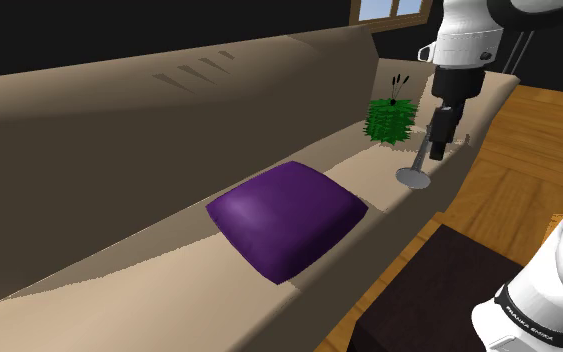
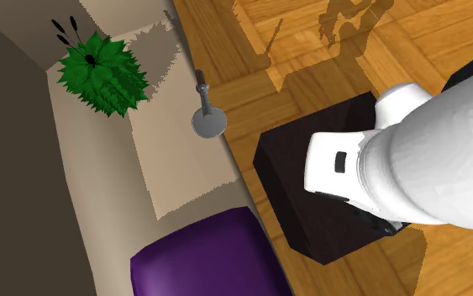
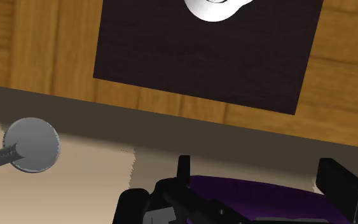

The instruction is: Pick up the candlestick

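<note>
I am seeing the grey candlestick (image 1: 416,172) sitting on its round base on the seat of the beige sofa (image 1: 119,110), right of centre in the shoulder view and close to the seat's front edge. The green plant (image 1: 389,120) is standing just behind it, and the purple cushion (image 1: 287,218) is lying near the frame's centre. The gripper (image 1: 437,148) is only appearing to overlap the candlestick's upper end there.

Through the wrist camera I am watching the fingers (image 3: 184,167) standing apart, gripping nothing. The candlestick (image 3: 32,145) is sitting off to one side, outside them.

In the second exterior view the candlestick (image 2: 208,122) is showing at upper middle, at the seat's edge beside the wooden floor (image 2: 310,59). The dark stand (image 2: 289,193) is lying right of centre under the white arm (image 2: 428,151).
</note>
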Robot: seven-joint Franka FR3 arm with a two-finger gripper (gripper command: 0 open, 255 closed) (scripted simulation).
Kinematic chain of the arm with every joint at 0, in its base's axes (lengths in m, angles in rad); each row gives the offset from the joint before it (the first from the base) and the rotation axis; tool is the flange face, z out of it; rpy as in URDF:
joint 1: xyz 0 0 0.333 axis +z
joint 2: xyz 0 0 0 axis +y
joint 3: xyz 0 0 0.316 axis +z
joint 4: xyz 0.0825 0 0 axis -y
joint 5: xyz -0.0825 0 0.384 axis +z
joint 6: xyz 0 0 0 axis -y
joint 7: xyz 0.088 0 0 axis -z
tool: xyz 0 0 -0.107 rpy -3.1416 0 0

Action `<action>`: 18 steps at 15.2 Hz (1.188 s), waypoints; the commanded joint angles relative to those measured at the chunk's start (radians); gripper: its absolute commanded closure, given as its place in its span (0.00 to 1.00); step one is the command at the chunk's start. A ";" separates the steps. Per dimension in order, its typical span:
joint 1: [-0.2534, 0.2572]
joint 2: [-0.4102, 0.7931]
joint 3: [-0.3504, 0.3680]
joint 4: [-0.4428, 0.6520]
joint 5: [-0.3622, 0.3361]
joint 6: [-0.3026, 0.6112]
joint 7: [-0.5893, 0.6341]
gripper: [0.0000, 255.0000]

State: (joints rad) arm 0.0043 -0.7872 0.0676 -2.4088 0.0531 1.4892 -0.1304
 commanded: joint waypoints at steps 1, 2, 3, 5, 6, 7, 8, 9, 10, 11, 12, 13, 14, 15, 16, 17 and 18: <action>0.000 0.000 0.000 0.000 0.000 0.000 0.000 0.00; -0.010 0.019 -0.017 0.003 -0.017 0.012 -0.017 0.00; -0.021 0.038 -0.034 0.008 -0.034 0.024 -0.033 0.00; -0.041 0.079 -0.067 0.020 -0.065 0.049 -0.065 0.00; -0.051 0.101 -0.083 0.028 -0.080 0.061 -0.080 0.00; -0.060 0.124 -0.099 0.037 -0.095 0.073 -0.095 0.00; -0.069 0.147 -0.115 0.046 -0.109 0.085 -0.110 0.00; -0.078 0.172 -0.130 0.057 -0.122 0.097 -0.125 0.00; -0.087 0.196 -0.146 0.069 -0.134 0.109 -0.140 0.00; -0.095 0.222 -0.161 0.082 -0.146 0.120 -0.154 0.00; -0.104 0.248 -0.176 0.096 -0.157 0.132 -0.168 0.00; -0.112 0.275 -0.191 0.111 -0.167 0.143 -0.183 0.00; -0.119 0.302 -0.206 0.127 -0.176 0.153 -0.197 0.00; -0.127 0.330 -0.221 0.144 -0.185 0.164 -0.211 0.00; -0.134 0.358 -0.235 0.162 -0.192 0.173 -0.225 0.00; -0.141 0.387 -0.249 0.182 -0.199 0.183 -0.239 0.00; -0.148 0.416 -0.263 0.202 -0.205 0.192 -0.254 0.00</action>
State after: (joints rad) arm -0.1352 -0.3988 -0.1793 -2.2150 -0.1432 1.6618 -0.3680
